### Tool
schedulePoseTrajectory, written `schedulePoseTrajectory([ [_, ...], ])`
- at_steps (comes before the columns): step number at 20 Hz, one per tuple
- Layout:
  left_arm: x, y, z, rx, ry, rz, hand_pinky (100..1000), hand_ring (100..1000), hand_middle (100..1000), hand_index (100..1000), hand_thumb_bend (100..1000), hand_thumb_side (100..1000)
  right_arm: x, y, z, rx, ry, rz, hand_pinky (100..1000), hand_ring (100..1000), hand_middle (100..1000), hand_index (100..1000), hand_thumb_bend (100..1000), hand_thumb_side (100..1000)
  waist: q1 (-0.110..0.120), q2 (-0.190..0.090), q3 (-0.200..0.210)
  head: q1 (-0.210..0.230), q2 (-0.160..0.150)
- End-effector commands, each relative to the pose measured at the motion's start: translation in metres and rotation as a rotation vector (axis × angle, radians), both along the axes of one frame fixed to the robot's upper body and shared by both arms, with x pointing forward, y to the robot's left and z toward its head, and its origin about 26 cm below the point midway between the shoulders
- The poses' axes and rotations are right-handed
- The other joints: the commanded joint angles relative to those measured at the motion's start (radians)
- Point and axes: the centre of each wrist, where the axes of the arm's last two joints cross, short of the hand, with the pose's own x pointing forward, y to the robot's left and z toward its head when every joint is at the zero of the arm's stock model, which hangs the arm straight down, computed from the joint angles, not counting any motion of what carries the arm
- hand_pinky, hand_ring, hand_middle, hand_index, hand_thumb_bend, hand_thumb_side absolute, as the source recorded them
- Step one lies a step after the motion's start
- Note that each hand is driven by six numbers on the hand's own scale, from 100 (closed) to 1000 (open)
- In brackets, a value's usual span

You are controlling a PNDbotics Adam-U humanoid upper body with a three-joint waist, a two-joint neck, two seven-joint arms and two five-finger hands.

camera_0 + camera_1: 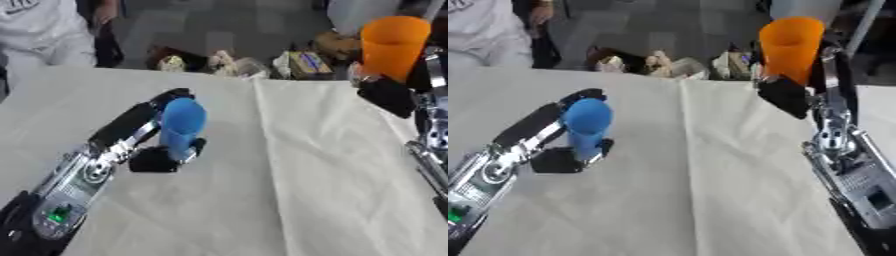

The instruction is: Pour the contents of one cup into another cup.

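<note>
The blue cup (pixel 182 127) is upright, lifted over the white tablecloth (pixel 332 165), the left hand (pixel 162 152) curled round it. The orange cup (pixel 791 45) is held upright and raised at the far right, the right hand (pixel 798 92) grasping it. The cups are well apart. Judgement: both are picked up; bringing them together and pouring remain.

At the left of the frame the left hand (pixel 566 150) wraps its fingers round a blue cup (pixel 586 125) over the white tablecloth (pixel 693 190), while at the upper right the right hand (pixel 794 95) grips an upright orange cup (pixel 791 45).
</note>
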Motion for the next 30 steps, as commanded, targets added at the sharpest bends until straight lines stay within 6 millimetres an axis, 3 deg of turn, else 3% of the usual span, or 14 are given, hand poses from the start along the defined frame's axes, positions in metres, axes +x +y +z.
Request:
schedulePoseTrajectory([
  [1,0.002,0.008,0.011,0.046,-0.044,0.053,1000,972,1000,1000,598,1000,-0.001,-0.003,0.008,0.003,-0.024,-0.003,256,308,257,435,100,219,0.017,-0.003,0.002,-0.002,-0.004],
  [3,0.003,0.009,0.010,0.063,-0.042,0.072,1000,972,1000,1000,582,1000,-0.001,-0.002,0.007,0.004,-0.021,-0.001,256,308,257,435,100,217,0.016,-0.002,0.003,-0.002,-0.004],
  [6,0.004,0.010,0.008,0.067,-0.032,0.093,1000,969,1000,1000,637,1000,-0.001,-0.003,0.007,0.004,-0.019,-0.002,256,307,256,435,100,219,0.013,-0.001,0.004,-0.001,-0.004],
  [14,0.000,0.008,0.015,0.045,-0.062,0.086,1000,954,999,1000,534,1000,-0.001,-0.003,0.006,0.006,-0.015,-0.004,259,308,256,435,100,219,0.004,0.001,0.007,0.001,-0.010],
  [17,-0.005,0.008,0.028,-0.017,-0.130,0.117,973,924,970,943,352,1000,0.000,-0.003,0.003,0.006,-0.007,-0.003,266,311,258,436,100,215,0.002,0.001,0.012,0.000,-0.012],
  [18,-0.007,0.007,0.032,-0.048,-0.155,0.129,973,924,970,943,352,1000,0.000,-0.003,0.002,0.006,-0.003,0.000,270,313,258,436,100,215,0.001,0.001,0.013,0.000,-0.013],
  [20,-0.012,0.007,0.042,-0.136,-0.212,0.147,949,901,950,873,112,1000,0.001,-0.004,-0.003,0.005,-0.010,0.017,349,358,269,447,100,213,0.001,0.002,0.016,-0.002,-0.014],
  [23,-0.019,0.006,0.052,-0.249,-0.258,0.152,947,899,951,872,100,1000,0.007,-0.008,-0.015,0.006,-0.011,0.031,441,409,275,451,100,221,0.002,0.003,0.021,-0.002,-0.016],
  [24,-0.020,0.006,0.054,-0.271,-0.268,0.150,945,894,947,857,100,1000,0.009,-0.010,-0.019,0.004,-0.011,0.031,575,473,294,468,100,276,0.002,0.004,0.022,-0.002,-0.016],
  [25,-0.023,0.006,0.059,-0.299,-0.287,0.147,943,892,944,850,100,1000,0.011,-0.011,-0.024,-0.003,-0.013,0.026,609,494,312,482,100,336,0.003,0.004,0.024,-0.002,-0.015],
  [30,-0.032,0.006,0.069,-0.367,-0.334,0.132,942,889,940,847,100,1000,0.019,-0.010,-0.051,-0.022,-0.007,0.001,661,531,330,497,100,460,0.004,0.006,0.028,-0.005,-0.018],
])
